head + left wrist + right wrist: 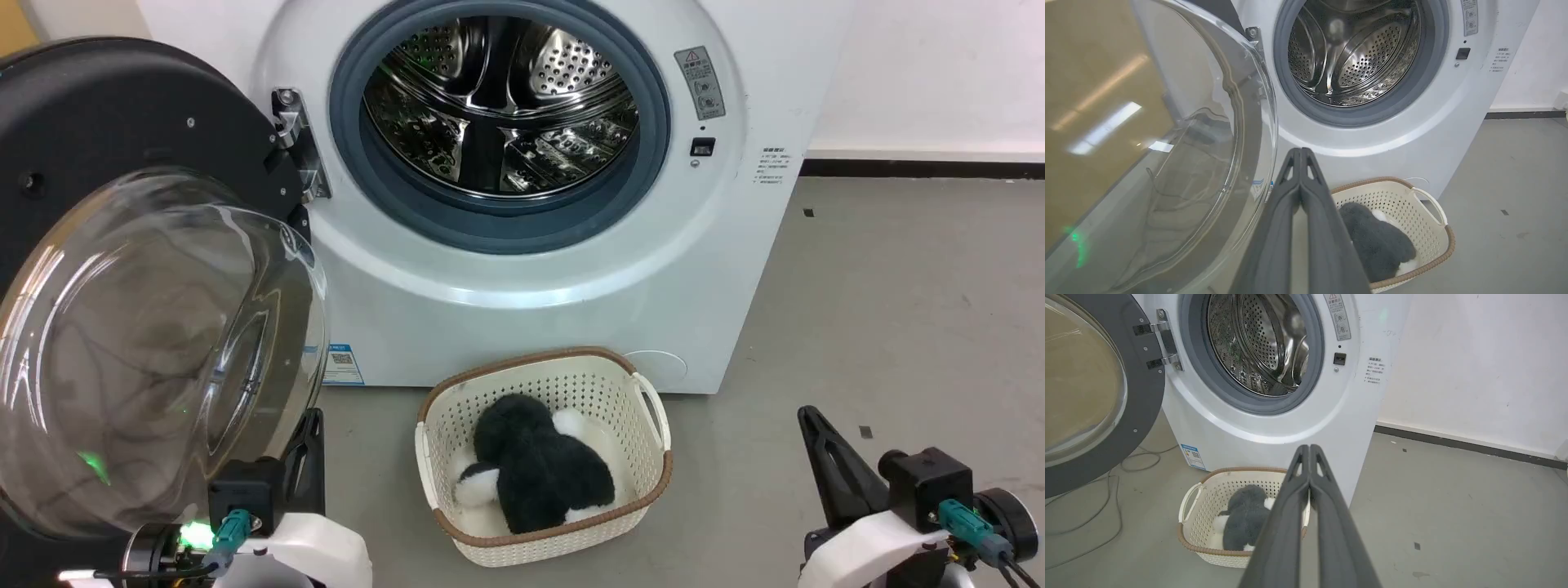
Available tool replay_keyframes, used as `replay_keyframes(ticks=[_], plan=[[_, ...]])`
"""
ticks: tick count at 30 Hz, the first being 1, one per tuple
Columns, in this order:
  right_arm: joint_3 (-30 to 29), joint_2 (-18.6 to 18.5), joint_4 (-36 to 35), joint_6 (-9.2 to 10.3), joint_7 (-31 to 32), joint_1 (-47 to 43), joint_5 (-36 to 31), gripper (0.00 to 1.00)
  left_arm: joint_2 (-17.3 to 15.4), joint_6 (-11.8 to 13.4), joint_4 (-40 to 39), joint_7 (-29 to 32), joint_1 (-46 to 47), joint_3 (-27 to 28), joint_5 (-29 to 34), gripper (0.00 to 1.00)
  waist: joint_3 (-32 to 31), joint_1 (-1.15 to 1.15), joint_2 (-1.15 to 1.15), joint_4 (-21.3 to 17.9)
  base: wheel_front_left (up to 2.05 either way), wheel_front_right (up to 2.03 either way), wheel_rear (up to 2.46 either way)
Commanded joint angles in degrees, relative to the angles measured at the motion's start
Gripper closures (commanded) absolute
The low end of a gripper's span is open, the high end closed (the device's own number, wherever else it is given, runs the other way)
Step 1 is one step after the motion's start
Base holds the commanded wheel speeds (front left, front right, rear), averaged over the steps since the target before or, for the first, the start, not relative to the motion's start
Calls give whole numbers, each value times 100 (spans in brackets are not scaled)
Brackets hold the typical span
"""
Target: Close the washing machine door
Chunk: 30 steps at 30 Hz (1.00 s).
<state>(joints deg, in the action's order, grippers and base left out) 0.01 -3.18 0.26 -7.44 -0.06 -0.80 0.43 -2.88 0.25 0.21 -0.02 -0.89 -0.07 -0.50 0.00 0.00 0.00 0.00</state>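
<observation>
Both hands are clenched empty: the left hand (1300,153) sits just beside the edge of the glass bowl (1188,183) on the washing machine door (106,106), which stands swung wide open on its hinge (298,147) at the robot's left, and the right hand (1309,448) hangs over open floor (898,327). Between them a basket (531,358) holding a plush toy (539,474) stands close before the machine (531,327), under the open drum (498,106).

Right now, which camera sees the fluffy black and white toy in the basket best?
The head view: the fluffy toy lies whole and uncovered in the basket. In the left wrist view the left gripper hides its edge; in the right wrist view the right gripper does too.
</observation>
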Motion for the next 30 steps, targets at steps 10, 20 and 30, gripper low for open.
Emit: replay_keyframes(ticks=[10,20,30], plan=[[-1,30,-26,-5,6,80,-43,100,1,-25,-21,2,89,7,50,100,0,0,0,0,0,0,0],[-1,30,-26,-5,6,80,-43,100,1,-25,-21,2,89,7,50,100,0,0,0,0,0,0,0],[-1,30,-26,-5,6,80,-43,100,1,-25,-21,2,89,7,50,100,0,0,0,0,0,0,0]])
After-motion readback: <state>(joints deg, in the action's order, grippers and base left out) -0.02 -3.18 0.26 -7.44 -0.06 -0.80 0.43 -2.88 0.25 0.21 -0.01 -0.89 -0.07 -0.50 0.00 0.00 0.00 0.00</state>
